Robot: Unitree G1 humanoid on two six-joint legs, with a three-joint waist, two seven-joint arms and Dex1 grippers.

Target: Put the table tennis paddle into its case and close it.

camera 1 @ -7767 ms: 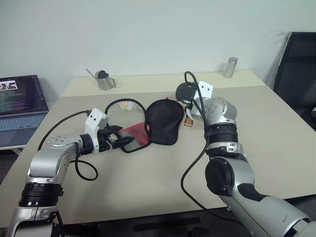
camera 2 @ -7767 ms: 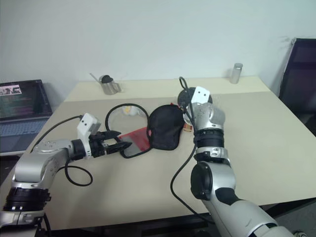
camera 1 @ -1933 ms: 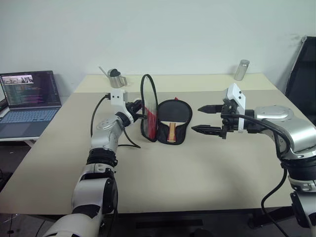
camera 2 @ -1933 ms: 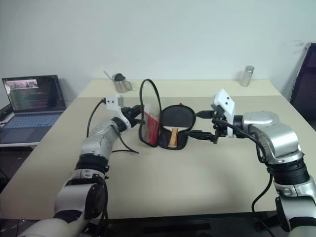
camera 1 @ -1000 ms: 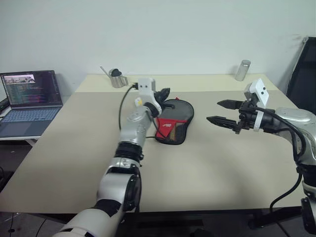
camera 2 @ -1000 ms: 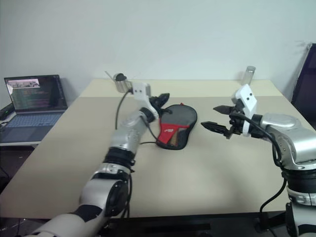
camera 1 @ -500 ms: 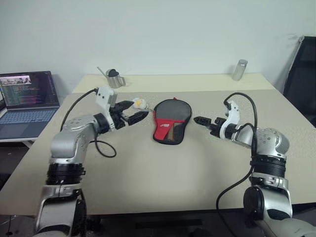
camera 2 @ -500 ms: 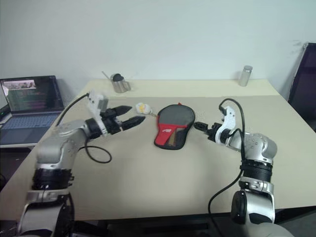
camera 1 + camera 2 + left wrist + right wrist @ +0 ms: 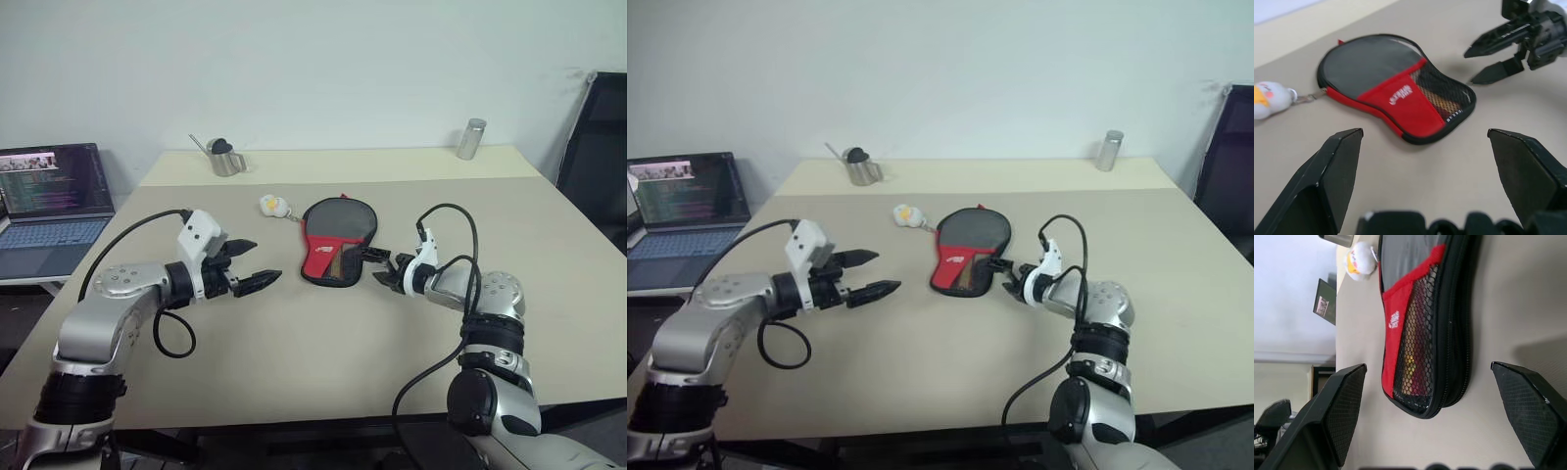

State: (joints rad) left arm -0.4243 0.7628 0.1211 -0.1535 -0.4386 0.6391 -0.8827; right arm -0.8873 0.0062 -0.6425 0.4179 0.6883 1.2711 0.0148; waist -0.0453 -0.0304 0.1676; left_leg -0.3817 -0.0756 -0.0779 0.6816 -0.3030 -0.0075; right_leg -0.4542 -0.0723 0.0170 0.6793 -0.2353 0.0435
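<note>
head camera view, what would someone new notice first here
The red and black case lies flat in the middle of the table, folded shut, with a small white toy clipped at its far end. The open left gripper and open right gripper flank it, neither touching it.

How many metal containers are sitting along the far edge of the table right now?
2. A small metal pitcher stands at the far left of the table, and a plain metal cylinder stands at the far right. None appears hidden.
</note>
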